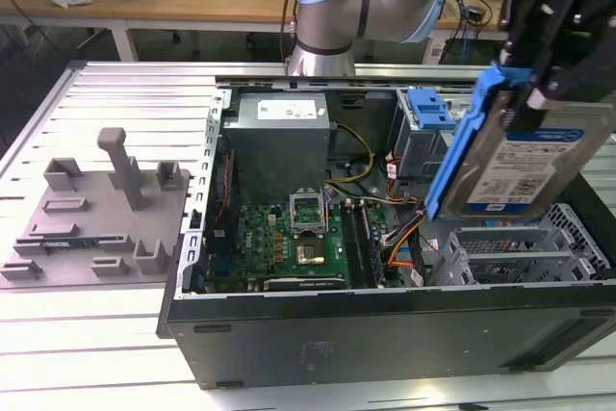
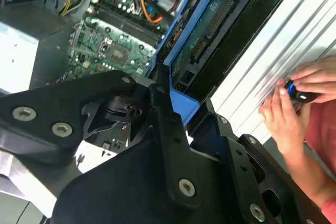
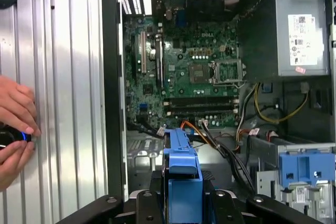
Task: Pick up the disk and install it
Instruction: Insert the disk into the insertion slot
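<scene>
No print anyone could actually read here tbh, except DELL on the motherboard. The disk [image 1: 544, 137] on the exterior view's right carries a blue-and-white label [image 1: 505, 180], and the power supply [image 3: 315, 1] has a white sticker [image 3: 303, 39] in the first wrist view, lettering on both too small to make out

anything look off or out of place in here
Nothing looks damaged or spilled. The disk hangs tilted in the tool above the open computer case, not seated in a bay. One odd thing: a person's hands are over the table beside the case, around a small dark object.
</scene>
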Controlling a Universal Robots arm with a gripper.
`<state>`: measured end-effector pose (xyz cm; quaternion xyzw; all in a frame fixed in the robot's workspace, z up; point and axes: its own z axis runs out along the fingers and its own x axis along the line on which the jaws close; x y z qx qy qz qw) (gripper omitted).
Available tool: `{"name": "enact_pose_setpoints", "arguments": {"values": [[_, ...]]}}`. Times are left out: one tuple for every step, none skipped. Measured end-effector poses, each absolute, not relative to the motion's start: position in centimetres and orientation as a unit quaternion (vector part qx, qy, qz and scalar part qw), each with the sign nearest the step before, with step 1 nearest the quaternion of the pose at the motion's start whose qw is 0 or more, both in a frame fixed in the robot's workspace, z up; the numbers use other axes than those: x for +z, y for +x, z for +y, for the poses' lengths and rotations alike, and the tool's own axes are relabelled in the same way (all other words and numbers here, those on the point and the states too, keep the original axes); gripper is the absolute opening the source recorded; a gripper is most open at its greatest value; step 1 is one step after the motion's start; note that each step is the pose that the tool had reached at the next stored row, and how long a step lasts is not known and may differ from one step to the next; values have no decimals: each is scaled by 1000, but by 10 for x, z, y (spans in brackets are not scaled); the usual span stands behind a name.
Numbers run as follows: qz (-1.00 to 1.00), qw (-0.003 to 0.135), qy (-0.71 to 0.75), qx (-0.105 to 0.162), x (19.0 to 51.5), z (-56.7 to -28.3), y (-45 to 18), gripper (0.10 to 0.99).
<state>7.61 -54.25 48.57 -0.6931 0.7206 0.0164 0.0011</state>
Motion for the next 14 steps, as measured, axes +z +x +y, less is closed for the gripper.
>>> {"name": "enact_pose_setpoints", "arguments": {"values": [[721,1,-693,16,486,-543,81,369],[721,1,-693,16,486,-544,85,369],[721,1,-693,16,486,-544,90,369],[721,1,-693,16,486,-545,94,369],[721,1,-693,16,485,-545,99,369],[721,1,-693,16,485,-545,103,369],[721,1,-693,16,485,-546,106,369],[721,1,-693,16,485,-546,109,369],[721,1,-693,16,485,-546,110,369],[721,1,-693,16,485,-546,111,369],[721,1,-693,16,485,-546,112,369],[721,1,-693,16,485,-546,113,369],[721,1,-693,16,485,-546,113,369],[721,1,-693,16,485,-546,113,369]]}}
